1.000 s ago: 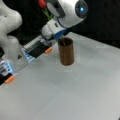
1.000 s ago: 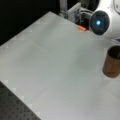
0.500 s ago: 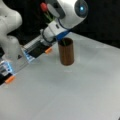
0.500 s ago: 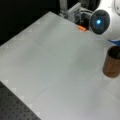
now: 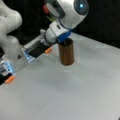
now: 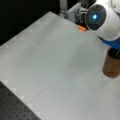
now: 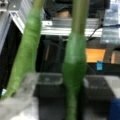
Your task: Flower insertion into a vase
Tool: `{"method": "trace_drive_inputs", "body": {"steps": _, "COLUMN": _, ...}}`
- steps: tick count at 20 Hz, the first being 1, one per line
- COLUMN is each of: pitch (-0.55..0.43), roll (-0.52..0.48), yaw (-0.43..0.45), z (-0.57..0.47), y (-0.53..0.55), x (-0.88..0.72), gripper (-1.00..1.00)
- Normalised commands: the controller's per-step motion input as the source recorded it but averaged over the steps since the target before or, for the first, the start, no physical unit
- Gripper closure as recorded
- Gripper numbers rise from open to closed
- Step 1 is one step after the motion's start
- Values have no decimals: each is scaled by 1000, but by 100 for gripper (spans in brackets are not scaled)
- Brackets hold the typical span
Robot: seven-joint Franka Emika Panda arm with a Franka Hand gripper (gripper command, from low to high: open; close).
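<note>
The vase [image 5: 66,52] stands upright on the pale table [image 5: 75,95], a dark brown tube with a round dark mouth. In a front view it sits toward the table's far edge, just right of an orange clip [image 5: 48,50]; in a front view it is at the right side [image 6: 111,65], its top partly hidden by the arm. The gripper [image 5: 65,37] hangs directly above the vase's mouth, its blue part touching or almost touching the rim, tilted down from the white wrist [image 5: 72,12]. Its jaws are nearly closed, holding the green stems. The wrist view is filled by two green flower stems [image 7: 73,75], one upright in the middle and one leaning at the left [image 7: 25,57], with metal rails [image 7: 62,26] behind them. Green stems also show behind the wrist [image 5: 51,18]
</note>
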Motion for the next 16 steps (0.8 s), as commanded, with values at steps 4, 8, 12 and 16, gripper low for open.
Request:
{"method": "trace_drive_inputs", "body": {"steps": 4, "pitch": 189, "roll": -34, "yaw": 193, "z": -185, "y": -179, "x": 612, "gripper": -100}}
{"method": "trace_drive_inputs", "body": {"steps": 8, "pitch": 162, "roll": -30, "yaw": 214, "z": -183, "y": -187, "x": 552, "gripper": -100}}
{"method": "trace_drive_inputs", "body": {"steps": 12, "pitch": 157, "roll": -29, "yaw": 211, "z": -22, "y": -130, "x": 479, "gripper": -100}}
{"method": "trace_drive_inputs", "body": {"steps": 16, "pitch": 178, "roll": -47, "yaw": 202, "z": 109, "y": -88, "x": 414, "gripper": -100}}
